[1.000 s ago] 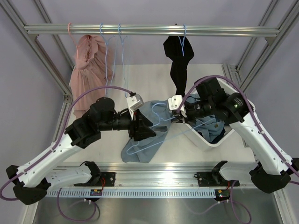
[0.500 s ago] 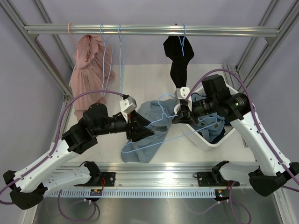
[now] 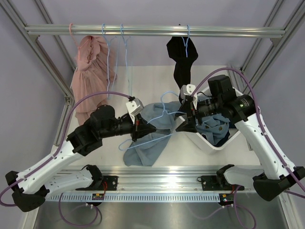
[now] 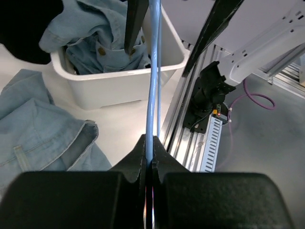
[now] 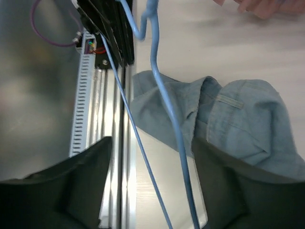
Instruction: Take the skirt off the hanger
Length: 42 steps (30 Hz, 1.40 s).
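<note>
The denim skirt [image 3: 151, 141] lies crumpled on the table under the thin blue hanger [image 3: 164, 106]. My left gripper [image 3: 143, 130] is shut on the hanger's upper, sloping wire; in the left wrist view that hanger wire [image 4: 153, 86] runs straight up out of the left gripper [image 4: 151, 153]. My right gripper [image 3: 186, 117] stands open beside the hanger's hook end. In the right wrist view the hanger [image 5: 167, 107] passes untouched through the right gripper [image 5: 151, 143], above the skirt [image 5: 248, 119]. Whether the skirt still hangs on any wire I cannot tell.
A white bin [image 3: 206, 142] holding denim clothes stands at the right, seen also as the bin [image 4: 119, 83] in the left wrist view. From the top rail [image 3: 152, 31] hang a pink garment [image 3: 90, 67], empty blue hangers [image 3: 119, 47] and a black garment [image 3: 181, 62].
My left gripper has closed on the hanger wire. My right gripper has opened and let go of the hanger, which has shifted slightly up.
</note>
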Available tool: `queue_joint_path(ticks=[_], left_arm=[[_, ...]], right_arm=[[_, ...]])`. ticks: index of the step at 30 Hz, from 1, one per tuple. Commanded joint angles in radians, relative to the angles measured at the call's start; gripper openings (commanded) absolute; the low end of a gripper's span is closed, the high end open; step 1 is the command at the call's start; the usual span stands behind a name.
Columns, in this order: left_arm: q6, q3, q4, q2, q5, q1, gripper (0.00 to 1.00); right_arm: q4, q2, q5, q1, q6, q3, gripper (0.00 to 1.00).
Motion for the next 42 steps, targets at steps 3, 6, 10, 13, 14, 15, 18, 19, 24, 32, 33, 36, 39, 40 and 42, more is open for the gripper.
queue_joint_path(ticks=[3, 6, 10, 13, 14, 15, 18, 19, 24, 32, 33, 36, 39, 40, 42], left_arm=[[0.026, 0.091, -0.106, -0.077, -0.122, -0.004, 0.00], [0.043, 0.142, -0.232, -0.109, -0.174, -0.004, 0.00], [0.068, 0.225, -0.369, -0.146, -0.243, -0.003, 0.00], [0.080, 0.301, -0.452, -0.155, -0.292, -0.003, 0.00], [0.083, 0.320, -0.469, -0.155, -0.322, -0.003, 0.00], [0.083, 0.337, -0.495, -0.151, -0.347, -0.004, 0.00], [0.082, 0.398, -0.541, -0.100, -0.450, -0.003, 0.00], [0.074, 0.412, -0.546, -0.083, -0.473, -0.004, 0.00], [0.062, 0.496, -0.524, 0.073, -0.646, -0.001, 0.00], [0.092, 0.716, -0.468, 0.358, -0.766, 0.094, 0.00], [0.101, 0.742, -0.446, 0.395, -0.764, 0.114, 0.00], [0.123, 0.792, -0.357, 0.441, -0.754, 0.129, 0.00], [0.126, 0.854, -0.326, 0.509, -0.772, 0.137, 0.00], [0.128, 0.895, -0.322, 0.545, -0.780, 0.141, 0.00], [0.123, 0.933, -0.320, 0.582, -0.778, 0.166, 0.00]], right_arm=[[0.112, -0.098, 0.149, -0.062, 0.108, -0.005, 0.99], [0.153, -0.158, 0.231, -0.137, 0.149, 0.013, 1.00], [0.222, -0.240, 0.245, -0.241, 0.200, -0.013, 0.99], [0.247, -0.283, 0.228, -0.286, 0.224, -0.071, 0.99], [0.274, -0.299, 0.220, -0.297, 0.244, -0.093, 1.00], [0.291, -0.307, 0.220, -0.306, 0.260, -0.138, 0.99], [0.366, -0.332, 0.199, -0.359, 0.326, -0.230, 0.99], [0.385, -0.338, 0.190, -0.376, 0.341, -0.252, 1.00], [0.498, -0.373, 0.122, -0.478, 0.431, -0.393, 0.99], [0.572, -0.410, 0.031, -0.581, 0.468, -0.499, 0.99], [0.576, -0.413, 0.030, -0.584, 0.468, -0.504, 0.99], [0.575, -0.411, 0.027, -0.587, 0.461, -0.512, 0.99], [0.567, -0.408, 0.025, -0.587, 0.452, -0.515, 0.99], [0.566, -0.407, 0.025, -0.587, 0.450, -0.516, 0.99], [0.566, -0.410, 0.024, -0.587, 0.452, -0.519, 0.99]])
